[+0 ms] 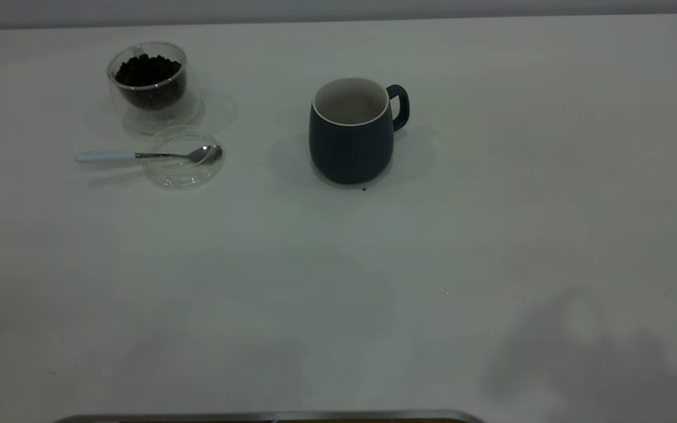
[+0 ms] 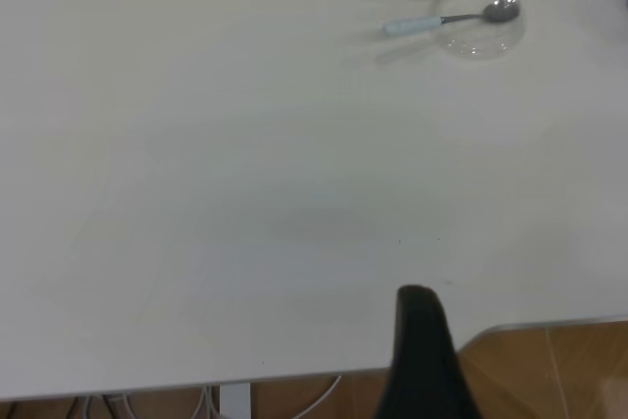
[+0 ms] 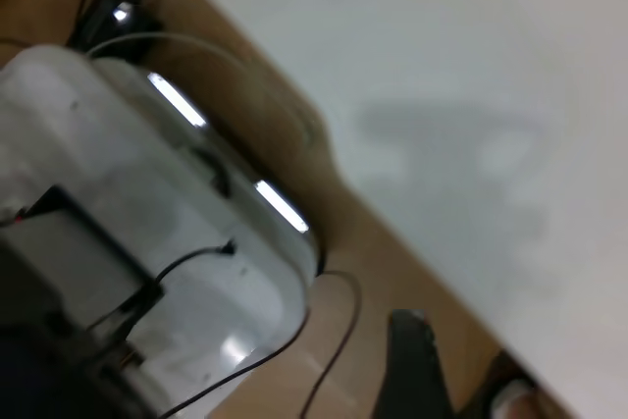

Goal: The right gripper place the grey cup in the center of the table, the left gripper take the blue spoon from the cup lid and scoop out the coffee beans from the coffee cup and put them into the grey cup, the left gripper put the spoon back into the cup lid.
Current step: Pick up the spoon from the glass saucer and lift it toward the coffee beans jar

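The grey cup stands upright near the middle of the table, handle to the right, its inside bare. At the far left the coffee cup holds the coffee beans. Just in front of it lies the cup lid with the blue spoon across it, bowl in the lid, handle pointing left. Neither arm shows in the exterior view. The left gripper hangs over the table's near edge, far from the spoon and lid. The right gripper is off the table, over the floor.
A dark speck lies by the grey cup's base. A metal strip runs along the near edge. A shadow falls on the near right of the table. Beside the table stands a white box with cables.
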Tool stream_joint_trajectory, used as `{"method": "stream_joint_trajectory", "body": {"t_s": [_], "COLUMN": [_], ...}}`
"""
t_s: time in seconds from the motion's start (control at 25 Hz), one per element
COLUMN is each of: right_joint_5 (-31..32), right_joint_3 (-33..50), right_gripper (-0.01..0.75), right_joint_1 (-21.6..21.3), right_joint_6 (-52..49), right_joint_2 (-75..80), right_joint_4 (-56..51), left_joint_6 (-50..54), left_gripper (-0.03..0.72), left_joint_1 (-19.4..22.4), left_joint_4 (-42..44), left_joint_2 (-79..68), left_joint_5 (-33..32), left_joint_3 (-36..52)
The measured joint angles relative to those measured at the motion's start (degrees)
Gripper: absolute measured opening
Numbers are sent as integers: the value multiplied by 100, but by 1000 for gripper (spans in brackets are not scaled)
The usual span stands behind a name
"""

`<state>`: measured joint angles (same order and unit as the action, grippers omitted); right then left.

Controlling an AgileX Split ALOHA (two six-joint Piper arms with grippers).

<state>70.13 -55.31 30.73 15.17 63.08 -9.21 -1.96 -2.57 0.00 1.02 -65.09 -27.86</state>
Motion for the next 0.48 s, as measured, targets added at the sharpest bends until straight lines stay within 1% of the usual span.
{"method": "stream_joint_trajectory", "body": {"t_s": [0.12,0.28,0.48], "right_joint_5": [39,-1,-134], "right_joint_3": [642,1242,1768], "right_gripper": [592,592,592], "right_joint_1": [-222,-866,-1765], "right_joint_6": [-90,-130,-409], "right_joint_2": [-1062,-2622,-4215], "right_joint_4": [-119,-58,228], "left_joint_6": [0,0,5], "left_gripper": [592,592,592], "left_joint_1": [0,0,0], "left_joint_4": [0,0,0], "left_joint_2": [0,0,0], "left_joint_5": [0,0,0], "left_joint_3": [0,0,0]}}
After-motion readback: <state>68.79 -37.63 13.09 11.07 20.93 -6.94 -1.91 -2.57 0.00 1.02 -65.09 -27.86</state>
